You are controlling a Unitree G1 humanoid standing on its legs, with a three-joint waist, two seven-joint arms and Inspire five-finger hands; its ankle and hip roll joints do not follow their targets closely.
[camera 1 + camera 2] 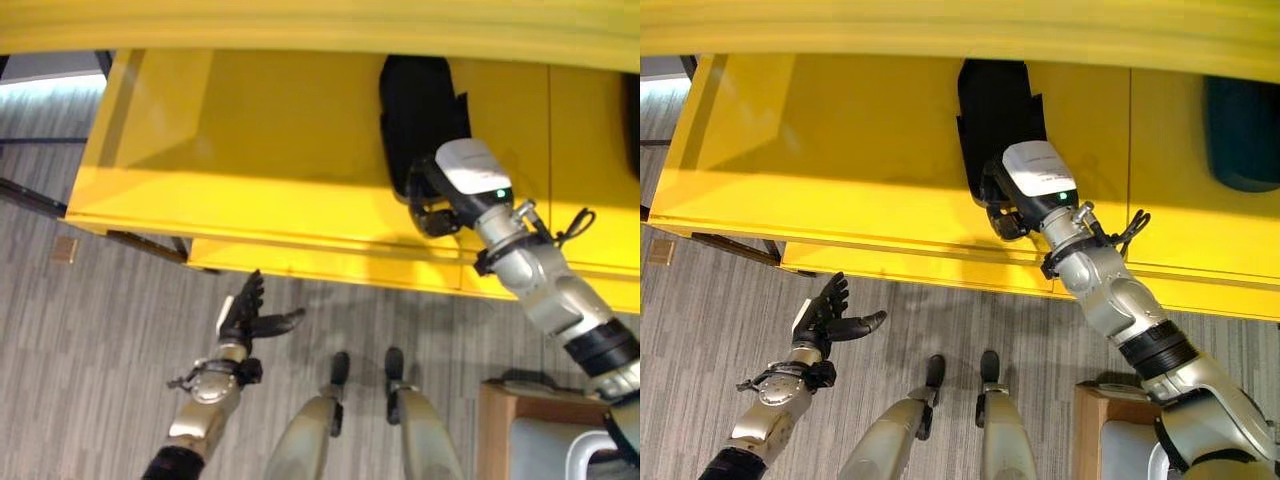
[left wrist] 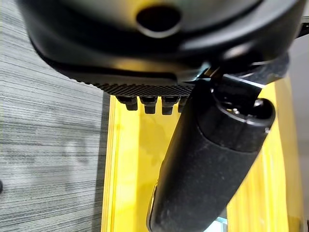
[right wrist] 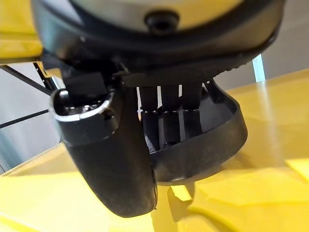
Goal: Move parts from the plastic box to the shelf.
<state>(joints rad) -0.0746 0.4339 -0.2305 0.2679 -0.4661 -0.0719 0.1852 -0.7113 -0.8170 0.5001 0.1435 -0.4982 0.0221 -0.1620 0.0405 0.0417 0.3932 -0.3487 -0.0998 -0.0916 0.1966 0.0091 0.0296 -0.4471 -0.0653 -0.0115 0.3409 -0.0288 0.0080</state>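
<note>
A black moulded part point(image 1: 420, 100) lies on the yellow shelf point(image 1: 250, 130), near its front edge. My right hand point(image 1: 432, 205) reaches onto the shelf at the part's near end. In the right wrist view its fingers point(image 3: 169, 121) lie inside the black part point(image 3: 212, 140) and the thumb point(image 3: 111, 159) stands outside the rim, pinching it. My left hand point(image 1: 245, 315) hangs low over the carpet in front of the shelf, fingers straight and spread, holding nothing. In the left wrist view its thumb point(image 2: 207, 159) stands out before the yellow shelf.
A dark teal object point(image 1: 1240, 130) sits on the shelf further right. A wooden stand point(image 1: 500, 420) with a pale container point(image 1: 560, 450) is at the lower right. Grey carpet point(image 1: 100, 330) lies below the shelf's front lip.
</note>
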